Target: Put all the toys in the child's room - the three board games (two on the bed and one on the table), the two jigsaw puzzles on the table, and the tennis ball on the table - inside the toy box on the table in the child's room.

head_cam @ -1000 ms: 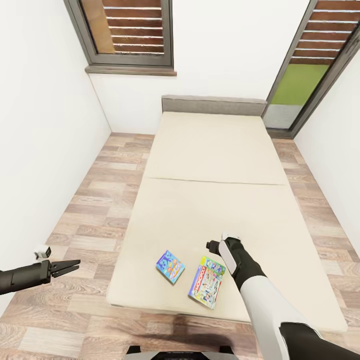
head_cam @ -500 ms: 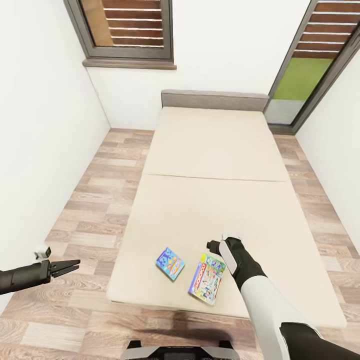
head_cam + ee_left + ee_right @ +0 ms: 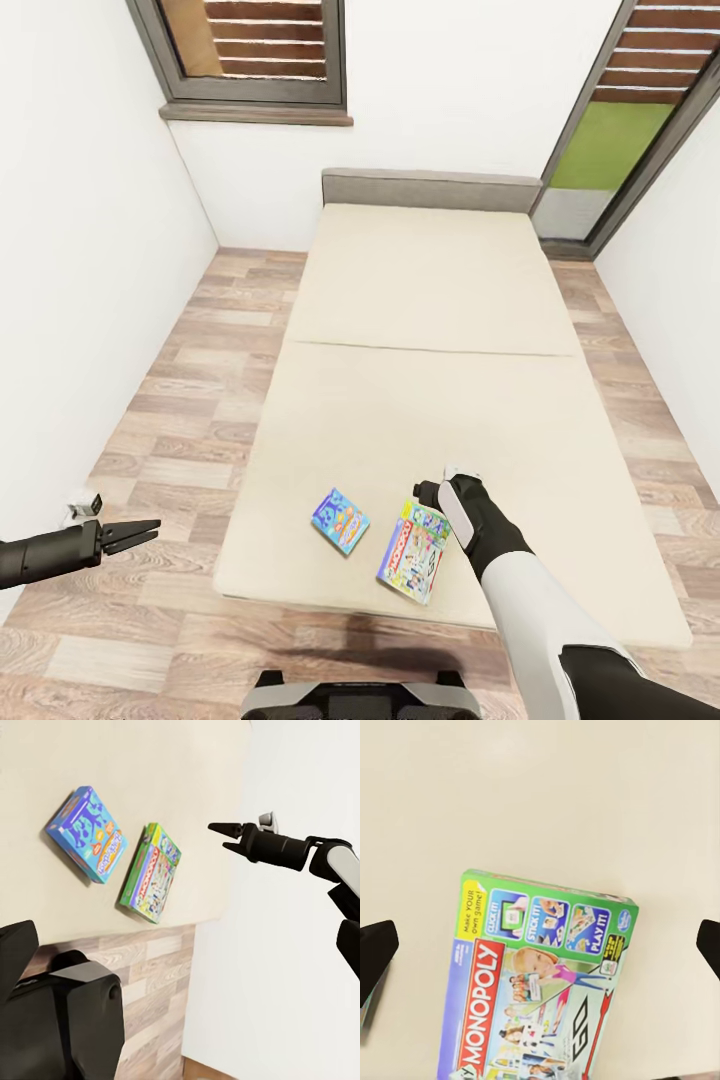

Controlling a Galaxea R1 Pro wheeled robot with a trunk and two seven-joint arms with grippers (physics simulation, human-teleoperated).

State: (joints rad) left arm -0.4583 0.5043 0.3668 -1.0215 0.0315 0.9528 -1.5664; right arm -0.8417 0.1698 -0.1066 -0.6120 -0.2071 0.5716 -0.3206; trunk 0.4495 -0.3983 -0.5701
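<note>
Two board games lie flat near the foot of the bed (image 3: 420, 300): a small blue one (image 3: 340, 520) (image 3: 86, 832) and a larger green-edged one (image 3: 415, 550) (image 3: 150, 874) (image 3: 544, 982). My right gripper (image 3: 430, 495) (image 3: 223, 837) (image 3: 540, 949) hangs open just above the green-edged box's far end, a fingertip to either side of it and nothing held. Off the bed's left side, my left gripper (image 3: 135, 534) is over the floor, open and empty. The toy box, table, jigsaw puzzles and tennis ball are out of view.
A strip of wood-plank floor (image 3: 170, 400) runs between the bed and the white left wall (image 3: 70, 300). The grey headboard (image 3: 430, 188) stands against the far wall between grey-framed windows (image 3: 250, 60). My base (image 3: 360, 695) is at the bed's foot.
The whole view has shifted a little, so the camera moved. Both arms keep their pose and the two board games lie where they were on the bed.
</note>
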